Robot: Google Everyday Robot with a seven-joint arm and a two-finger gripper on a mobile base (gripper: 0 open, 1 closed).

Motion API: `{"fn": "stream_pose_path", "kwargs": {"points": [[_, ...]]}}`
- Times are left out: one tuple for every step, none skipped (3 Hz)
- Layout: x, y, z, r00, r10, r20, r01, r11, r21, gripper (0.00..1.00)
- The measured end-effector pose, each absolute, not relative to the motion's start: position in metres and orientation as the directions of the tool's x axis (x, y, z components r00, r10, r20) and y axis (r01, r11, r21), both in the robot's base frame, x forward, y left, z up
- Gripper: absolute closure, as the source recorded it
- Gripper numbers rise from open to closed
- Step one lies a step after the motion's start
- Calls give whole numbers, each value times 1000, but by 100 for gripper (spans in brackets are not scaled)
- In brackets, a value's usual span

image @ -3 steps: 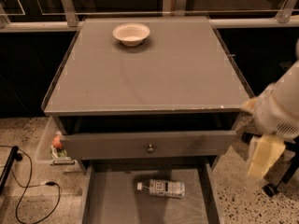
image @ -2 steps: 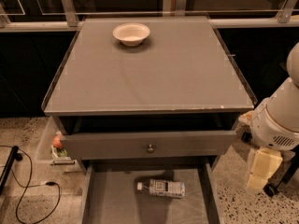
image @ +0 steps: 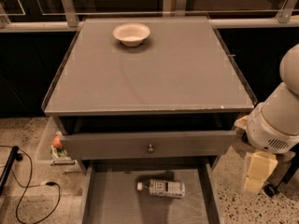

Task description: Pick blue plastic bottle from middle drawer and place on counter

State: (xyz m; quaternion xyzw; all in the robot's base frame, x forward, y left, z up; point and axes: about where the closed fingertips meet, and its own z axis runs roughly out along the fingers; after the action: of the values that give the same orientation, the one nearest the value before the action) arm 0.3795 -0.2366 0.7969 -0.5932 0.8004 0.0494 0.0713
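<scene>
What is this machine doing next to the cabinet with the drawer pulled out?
A one-armed robot is meant to take the blue plastic bottle out of the middle drawer and set it on the counter. At this moment the bottle lies on its side on the drawer floor, untouched. The end effector hangs to the right of the cabinet, outside the drawer and well apart from the bottle. A white bowl sits near the counter's far edge.
</scene>
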Motion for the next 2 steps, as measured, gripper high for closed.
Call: {"fn": "stream_pose_path", "kwargs": {"points": [[374, -226, 739, -285, -924, -256, -959, 273, 83, 0], [383, -210, 668, -270, -886, -376, -963, 251, 100, 0]]}}
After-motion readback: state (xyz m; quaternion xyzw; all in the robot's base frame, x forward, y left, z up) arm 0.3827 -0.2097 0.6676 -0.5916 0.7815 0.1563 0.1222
